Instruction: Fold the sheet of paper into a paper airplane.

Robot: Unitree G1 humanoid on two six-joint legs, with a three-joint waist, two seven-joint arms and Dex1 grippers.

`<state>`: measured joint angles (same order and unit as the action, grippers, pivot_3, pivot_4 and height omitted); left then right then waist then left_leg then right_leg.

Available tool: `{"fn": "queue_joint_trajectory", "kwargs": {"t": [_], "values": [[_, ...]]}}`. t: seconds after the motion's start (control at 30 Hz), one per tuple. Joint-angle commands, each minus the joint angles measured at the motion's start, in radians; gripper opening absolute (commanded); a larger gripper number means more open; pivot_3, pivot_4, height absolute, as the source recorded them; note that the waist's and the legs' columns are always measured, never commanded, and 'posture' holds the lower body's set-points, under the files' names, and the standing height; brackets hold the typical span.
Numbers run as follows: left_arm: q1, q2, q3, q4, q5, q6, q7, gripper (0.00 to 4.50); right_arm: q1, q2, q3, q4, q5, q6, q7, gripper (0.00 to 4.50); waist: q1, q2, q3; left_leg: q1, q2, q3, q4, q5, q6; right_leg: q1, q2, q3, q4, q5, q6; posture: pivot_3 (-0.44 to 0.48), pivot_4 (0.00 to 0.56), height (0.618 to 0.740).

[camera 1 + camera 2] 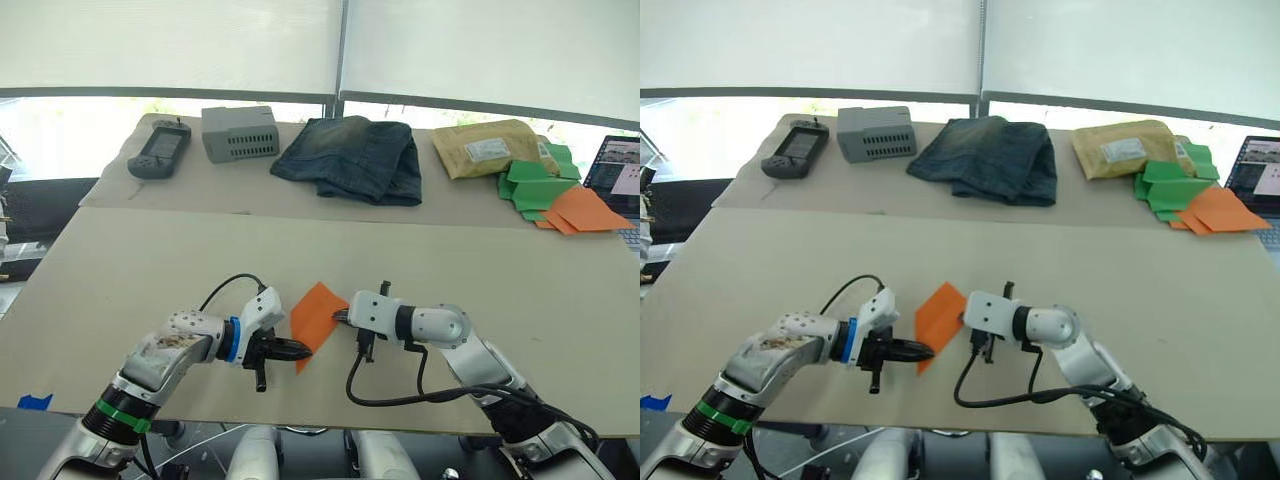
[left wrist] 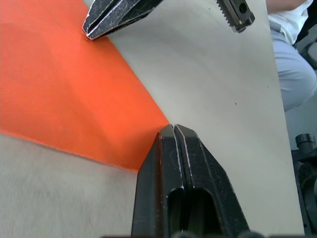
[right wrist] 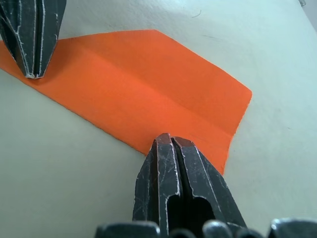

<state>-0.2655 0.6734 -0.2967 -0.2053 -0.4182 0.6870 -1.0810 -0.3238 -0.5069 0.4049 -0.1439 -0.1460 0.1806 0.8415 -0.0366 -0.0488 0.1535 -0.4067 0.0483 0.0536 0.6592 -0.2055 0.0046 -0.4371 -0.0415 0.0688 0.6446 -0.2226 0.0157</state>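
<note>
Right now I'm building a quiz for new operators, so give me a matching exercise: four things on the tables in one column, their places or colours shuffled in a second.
Things
1. sheet of paper
2. jeans
3. tan padded envelope
4. green paper shapes

Descriptions
A. dark blue, folded, middle of the far table
B. bright orange, between the two end effectors
C. far right, beside a laptop
D. bears a white label

Pairs: 1-B, 2-A, 3-D, 4-C
</note>
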Motion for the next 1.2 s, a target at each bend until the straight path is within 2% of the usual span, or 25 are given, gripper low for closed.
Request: {"fn": "queue_joint_trajectory", "kwargs": {"t": [0.03,0.3,0.53,0.67,0.77,0.97,1.07,1.2], "values": [[0.017,0.022,-0.026,-0.002,0.04,0.004,0.008,0.03,-0.013,-0.021,-0.047,-0.021,0.021,-0.011,0.005,0.0,0.0,0.0,0.0,0.0,0.0,0.0,0.0,0.0,0.0,0.0,0.0,0.0,0.0,0.0,0.0,0.0,0.15,0.718],[0.005,0.043,-0.031,0.0,0.059,-0.002,0.001,0.03,-0.124,0.029,-0.042,0.061,0.061,-0.146,0.044,0.0,-0.006,0.0,0.0,0.0,0.0,0.0,0.0,0.0,0.0,0.0,0.0,0.0,0.0,0.0,0.0,0.0,0.15,0.718],[0.005,0.056,-0.049,-0.02,0.079,-0.01,0.0,0.03,-0.362,0.105,-0.037,0.316,0.068,-0.234,0.088,0.0,-0.008,0.0,0.0,0.0,0.0,0.0,0.0,0.0,0.0,0.0,0.0,0.0,0.001,0.0,0.0,0.0,0.15,0.718],[-0.007,0.059,-0.056,-0.009,0.09,-0.023,-0.003,0.03,-0.442,0.138,-0.109,0.43,0.204,-0.096,0.191,0.0,-0.005,0.0,0.0,0.0,0.0,-0.001,0.0,0.0,0.0,0.0,0.001,0.0,0.001,0.002,0.003,0.0,0.15,0.718],[-0.017,0.058,-0.066,-0.003,0.095,-0.033,-0.01,0.0,-0.51,0.115,-0.123,0.548,0.299,0.069,0.372,0.91,-0.005,0.001,0.0,-0.001,0.0,0.0,0.0,0.0,0.0,0.0,0.0,0.0,0.001,0.002,0.004,0.0,0.15,0.718],[-0.023,0.044,-0.073,0.0,0.102,-0.035,-0.01,0.0,-0.677,0.152,-0.126,0.909,0.283,0.062,0.516,2.88,-0.007,0.001,0.001,0.001,0.0,0.0,0.0,0.0,0.0,0.001,0.0,0.0,0.001,0.001,0.002,0.0,0.15,0.718],[-0.019,0.045,-0.072,-0.001,0.102,-0.038,-0.012,0.0,-0.756,0.185,-0.119,1.065,0.262,0.062,0.585,2.88,-0.007,0.001,0.001,0.0,0.0,0.0,0.0,0.0,0.0,0.0,0.0,0.0,0.001,0.003,0.004,0.0,0.15,0.718],[-0.019,0.044,-0.069,0.001,0.101,-0.04,-0.011,0.0,-0.829,0.235,-0.128,1.241,0.226,0.047,0.602,2.88,-0.007,0.001,0.001,0.0,0.0,0.0,0.0,0.0,0.0,0.0,0.0,0.0,0.002,0.003,0.005,0.0,0.15,0.718]]}}
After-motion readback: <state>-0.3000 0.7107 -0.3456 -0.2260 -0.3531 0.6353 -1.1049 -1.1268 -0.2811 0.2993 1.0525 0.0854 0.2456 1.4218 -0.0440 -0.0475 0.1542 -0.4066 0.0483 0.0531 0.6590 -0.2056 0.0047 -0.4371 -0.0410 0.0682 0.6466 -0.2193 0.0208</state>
